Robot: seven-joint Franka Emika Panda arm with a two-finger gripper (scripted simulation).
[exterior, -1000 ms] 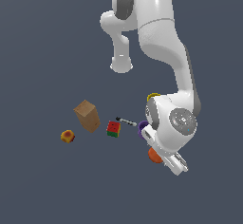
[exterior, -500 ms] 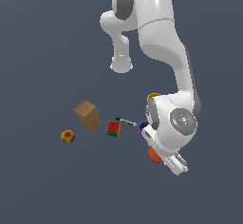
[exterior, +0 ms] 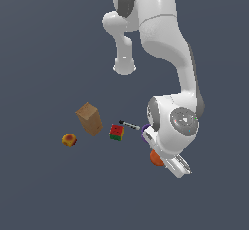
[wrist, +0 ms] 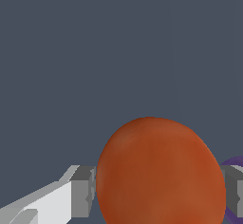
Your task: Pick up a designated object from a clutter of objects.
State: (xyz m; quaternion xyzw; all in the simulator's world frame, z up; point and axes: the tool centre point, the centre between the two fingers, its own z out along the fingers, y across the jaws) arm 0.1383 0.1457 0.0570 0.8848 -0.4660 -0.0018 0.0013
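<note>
As seen from the wrist camera, the orange-red fruit sits squarely between the two fingers of the gripper: one grey fingertip meets its flank on one side, and the other fingertip stands at its opposite flank. The jaws are spread about as wide as the fruit and appear to touch it on both sides; they already press hard enough to move it along with the gripper.

From the exterior view, the fruit shows only as a small orange patch beneath the arm's bulky white wrist, toward the exterior view's right of the clutter. The purple cup lies just beside it, mostly hidden by the wrist; in the wrist view its rim peeks out behind the far fingertip. A marker, a red-green-yellow cube, a tan box and a small yellow-red piece trail away toward the exterior view's left, each standing apart from the fruit.

Key relation: the fruit lies directly on the line joining the fingertips, not ahead of or beside them, and being near-round it offers no long axis to align with. In judgement, the approach is complete and the fingers have closed on the fruit; the coming move carries it up and toward the exterior view's left. The chief risks are the smooth, curved surface slipping out of a shallow pinch and the far finger nudging the neighbouring purple cup.
</note>
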